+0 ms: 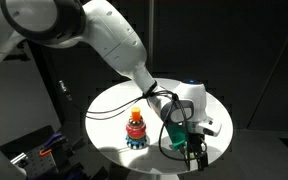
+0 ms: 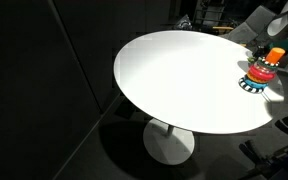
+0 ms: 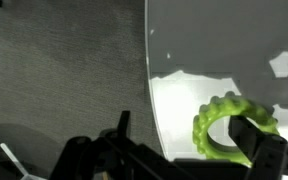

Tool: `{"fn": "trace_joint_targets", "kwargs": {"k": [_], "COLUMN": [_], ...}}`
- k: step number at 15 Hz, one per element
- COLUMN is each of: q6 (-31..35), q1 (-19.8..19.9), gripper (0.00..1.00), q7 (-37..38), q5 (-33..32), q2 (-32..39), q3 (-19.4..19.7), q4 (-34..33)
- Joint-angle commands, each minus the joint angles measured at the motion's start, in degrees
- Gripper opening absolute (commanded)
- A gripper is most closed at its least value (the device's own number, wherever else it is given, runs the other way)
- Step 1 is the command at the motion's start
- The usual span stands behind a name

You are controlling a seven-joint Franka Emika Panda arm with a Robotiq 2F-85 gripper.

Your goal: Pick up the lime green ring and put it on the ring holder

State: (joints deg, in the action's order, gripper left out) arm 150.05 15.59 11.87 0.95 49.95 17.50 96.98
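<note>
Pre-grasp step: gripper (image 1: pixel 192 150) hovering low over the lime green ring (image 3: pixel 227 128), which lies flat near the table (image 1: pixel 109 108) edge at 4 o'clock from the ring holder (image 1: pixel 135 128). Fingers spread fully, gripping nothing. Next: centre on the rim, close, lift toward 10 o'clock. Arm angled down from 10 o'clock, wrist pointing down.
</note>
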Motion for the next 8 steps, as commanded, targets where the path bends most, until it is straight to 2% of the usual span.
{"fn": "trace_joint_targets", "kwargs": {"k": [1, 8], "q6": [-0.17, -0.45], "q1": [-0.68, -1.62], "gripper": [1.0, 1.0], "q7": [-0.94, -2.03], "q5": [-0.68, -1.32], "q2": [-2.09, -4.06], "q3": [0.26, 0.32], "q4": [2.51, 5.39]}}
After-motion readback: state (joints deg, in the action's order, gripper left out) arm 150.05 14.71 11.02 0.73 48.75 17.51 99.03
